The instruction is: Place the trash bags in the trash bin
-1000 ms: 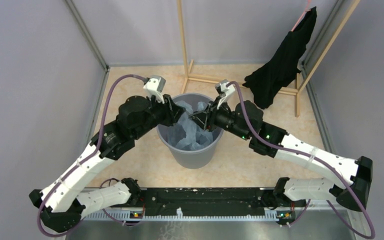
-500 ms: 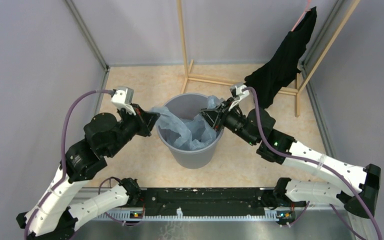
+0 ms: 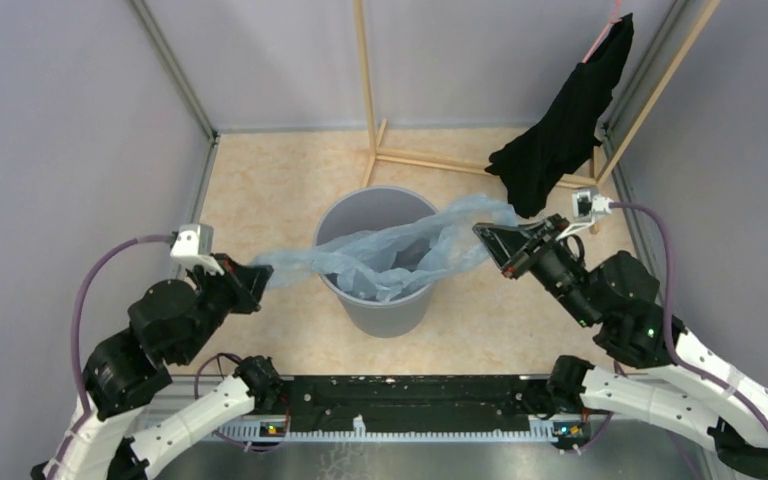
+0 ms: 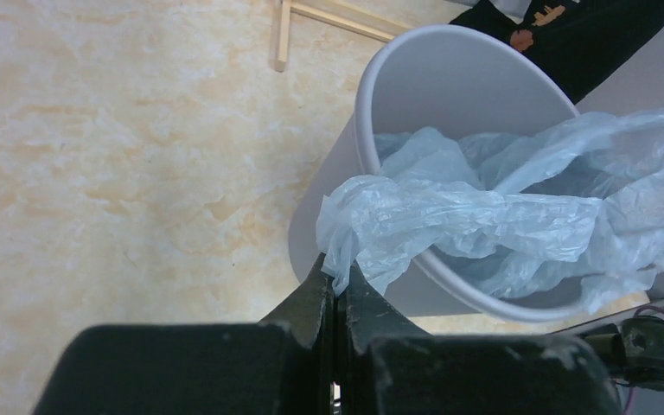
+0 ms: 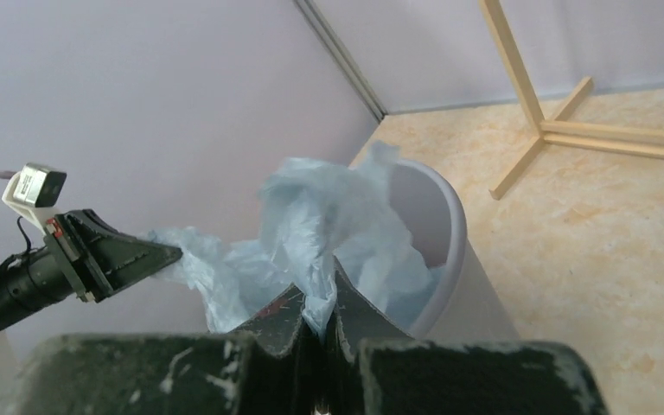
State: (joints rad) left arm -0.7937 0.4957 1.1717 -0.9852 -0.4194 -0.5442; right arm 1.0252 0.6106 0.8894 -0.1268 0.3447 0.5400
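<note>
From above, we see the trash bag (image 3: 400, 250) drawn out in a long pale-blue band across the mouth of the trash bin (image 3: 380, 305), its middle sagging down inside while both ends reach past the rim. The left gripper (image 3: 257, 278) is pinched closed on the bag's left end, out beyond the bin's left side, and the right gripper (image 3: 482, 235) is clamped on the right end, just past the right rim. Behind them, a black garment (image 3: 560, 130) hangs on a wooden frame (image 3: 365, 90). In the left wrist view, we find the left gripper (image 4: 335, 281) with its fingers pressed together on a crumpled corner of the trash bag (image 4: 458, 220), which runs over the near rim of the trash bin (image 4: 450, 95) and into it. In the right wrist view, the right gripper (image 5: 320, 316) grips a bunched fold of the trash bag (image 5: 320, 216) between narrow fingers; the plastic rises above the trash bin (image 5: 437, 225) and stretches away to the left gripper (image 5: 151, 255) on the far side.
</note>
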